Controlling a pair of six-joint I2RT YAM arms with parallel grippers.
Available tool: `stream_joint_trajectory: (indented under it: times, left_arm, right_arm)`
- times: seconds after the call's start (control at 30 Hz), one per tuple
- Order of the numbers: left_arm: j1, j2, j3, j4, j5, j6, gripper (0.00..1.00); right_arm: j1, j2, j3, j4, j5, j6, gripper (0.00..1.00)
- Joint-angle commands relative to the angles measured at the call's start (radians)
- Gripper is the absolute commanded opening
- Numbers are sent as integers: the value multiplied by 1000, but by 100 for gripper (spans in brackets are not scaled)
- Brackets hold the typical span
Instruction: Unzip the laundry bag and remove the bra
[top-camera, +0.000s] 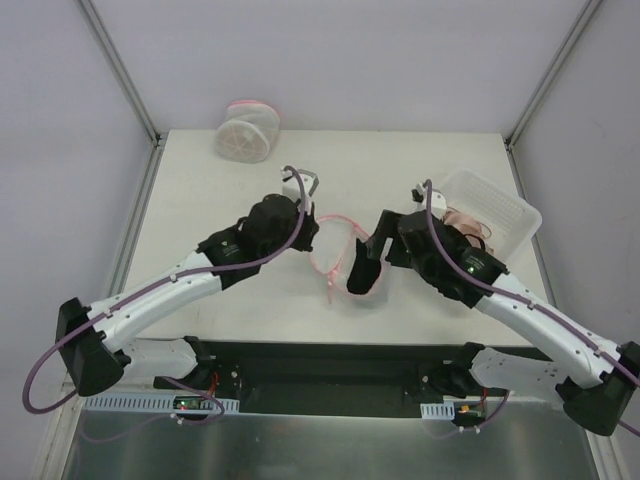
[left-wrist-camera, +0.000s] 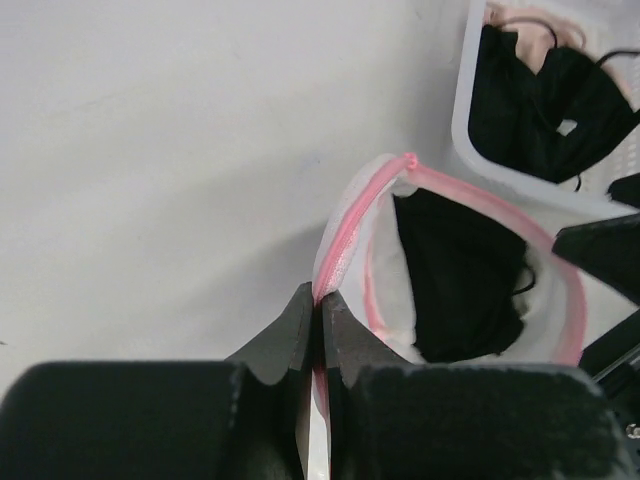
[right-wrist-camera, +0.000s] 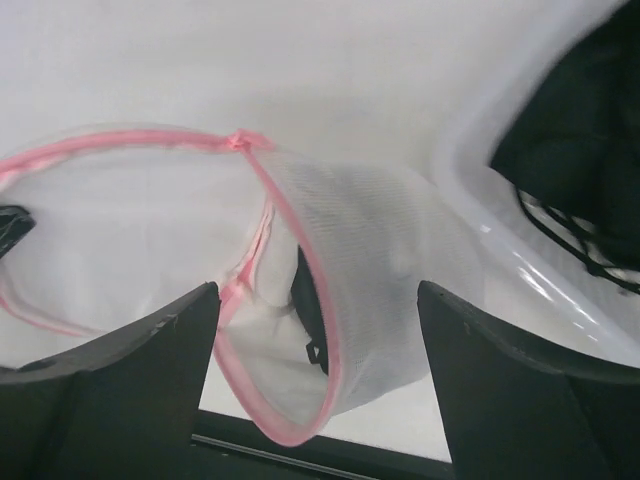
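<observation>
The laundry bag (top-camera: 333, 256) lies mid-table between both arms, floppy white mesh with a pink zipper rim (left-wrist-camera: 350, 225), and its mouth gapes open. My left gripper (left-wrist-camera: 320, 298) is shut on that pink rim; from above it sits at the bag's left edge (top-camera: 308, 234). My right gripper (right-wrist-camera: 318, 292) is open, its fingers straddling the bag's mesh flap (right-wrist-camera: 385, 265) without pinching it, and from above it sits at the bag's right side (top-camera: 362, 270). Inside the mouth I see a black garment, seemingly the bra, against the white mesh.
A white plastic basket (top-camera: 512, 205) at the right holds a black garment (left-wrist-camera: 540, 100) and a beige-pink bra (left-wrist-camera: 535, 30). A firmer drum-shaped mesh bag with a pink rim (top-camera: 247, 130) stands at the back left. Grey walls surround the table.
</observation>
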Motion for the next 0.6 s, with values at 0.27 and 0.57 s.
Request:
stream_joint_trajectory:
  times: [0.27, 0.57]
  left_arm:
    - [63, -131, -93, -33, 159, -113, 0]
    - [63, -129, -107, -33, 137, -119, 0]
  right_arm:
    - [121, 233, 116, 237, -207, -30, 64]
    - [146, 340, 168, 196, -66, -53, 47]
